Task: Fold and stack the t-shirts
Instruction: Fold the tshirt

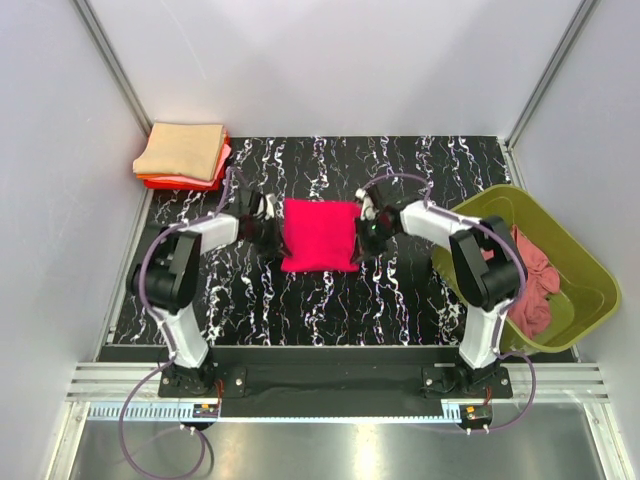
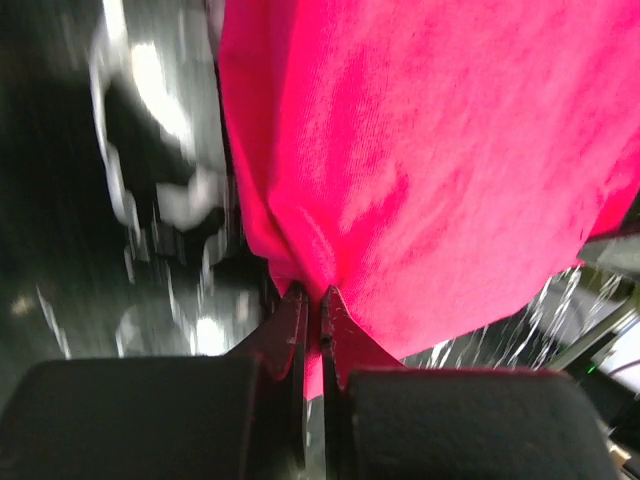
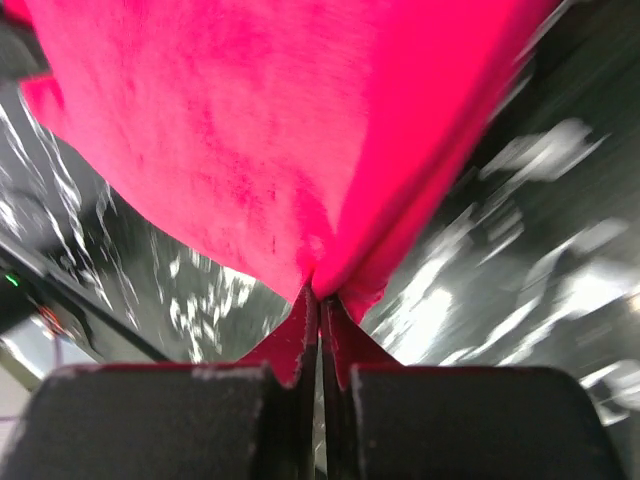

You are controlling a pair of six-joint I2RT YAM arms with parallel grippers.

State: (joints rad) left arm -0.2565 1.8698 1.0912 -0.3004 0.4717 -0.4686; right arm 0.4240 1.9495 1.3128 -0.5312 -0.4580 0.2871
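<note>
Blur: wrist views smear the counter [image 3: 520, 270]; crimson shirt [image 2: 430, 150] overruns both frames.
Hidden: dusty rose shirt [image 1: 530, 280] partly sunk in the olive tub [image 1: 590, 268].
Left jaws: closed, pinching crimson shirt's left edge.
Right jaws: closed, pinching its right edge.
Crimson shirt: folded, mid-counter between arms.
Stack: folded shirts [image 1: 182, 152], far-left corner.

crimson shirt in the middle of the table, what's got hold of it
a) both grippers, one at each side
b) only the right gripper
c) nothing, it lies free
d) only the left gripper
A: the left gripper and the right gripper are each shut on a pinch of the crimson shirt. In the top view they sit at its opposite side edges.
</note>
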